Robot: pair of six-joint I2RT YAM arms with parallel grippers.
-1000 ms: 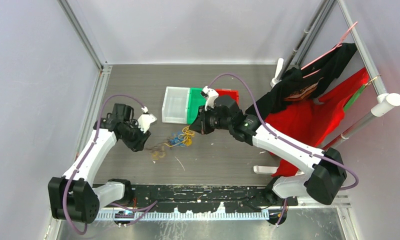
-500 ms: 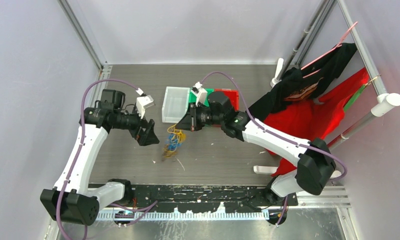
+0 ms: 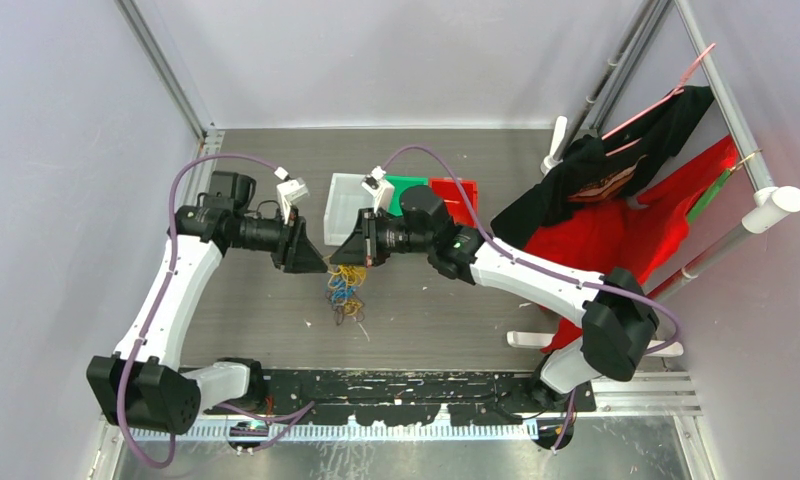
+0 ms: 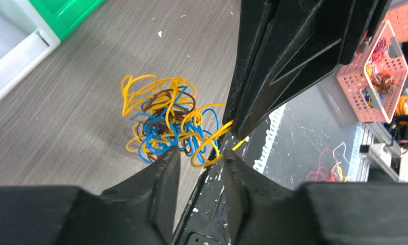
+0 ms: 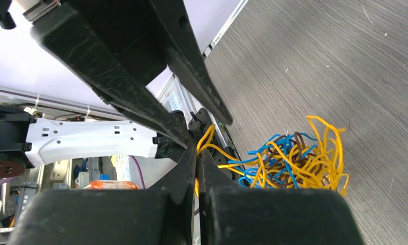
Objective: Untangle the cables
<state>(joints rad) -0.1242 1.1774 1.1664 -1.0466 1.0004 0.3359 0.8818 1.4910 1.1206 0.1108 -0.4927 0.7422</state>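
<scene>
Right gripper [image 5: 198, 150] pinches the cables [image 3: 344, 292]; left gripper [image 4: 201, 153] stands half-open around a loop. White bin [image 3: 348, 210] edge near at twelve o'clock.

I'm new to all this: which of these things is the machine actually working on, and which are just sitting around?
Part of the job:
- cables, a yellow, blue and brown tangle
- right end effector, shut on a yellow strand
- left end effector, open at the tangle

Just lying about:
- white bin
- green bin
- red bin
- black garment
- red cloth
</scene>
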